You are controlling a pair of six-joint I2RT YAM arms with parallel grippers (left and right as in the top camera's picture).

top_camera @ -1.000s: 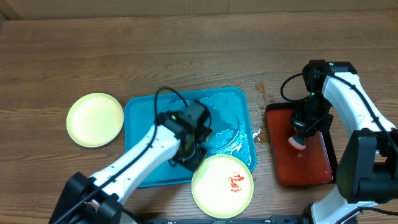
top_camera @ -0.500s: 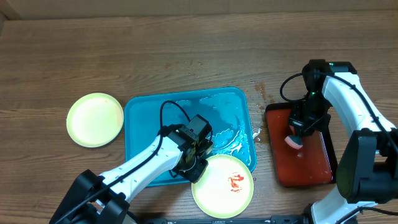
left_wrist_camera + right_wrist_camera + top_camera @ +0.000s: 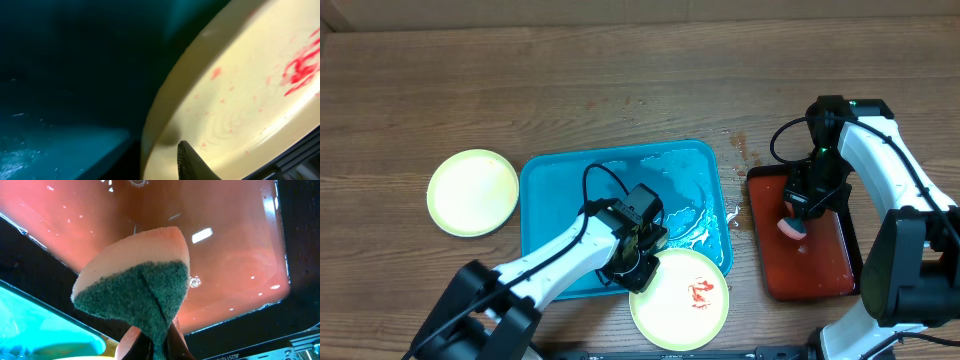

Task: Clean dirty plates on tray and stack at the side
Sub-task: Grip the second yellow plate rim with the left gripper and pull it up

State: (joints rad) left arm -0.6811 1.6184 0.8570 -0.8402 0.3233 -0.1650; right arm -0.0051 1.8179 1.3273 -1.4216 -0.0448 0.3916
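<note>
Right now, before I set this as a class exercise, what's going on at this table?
The left pincer is at the rim of a round lime-rimmed plastic plate smeared with red sauce, which overlaps the near right corner of the large turquoise plastic tray. Whether it grips the rim is unclear. The right pincer is shut on a pink-and-green sponge above the small dark red tray. A second lime-rimmed plate, showing no smears, lies on the wooden table left of the turquoise tray.

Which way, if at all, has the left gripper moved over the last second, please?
Yes. The left gripper has slid toward the near rim of the turquoise tray, slightly rightward, reaching the smeared plate.
</note>
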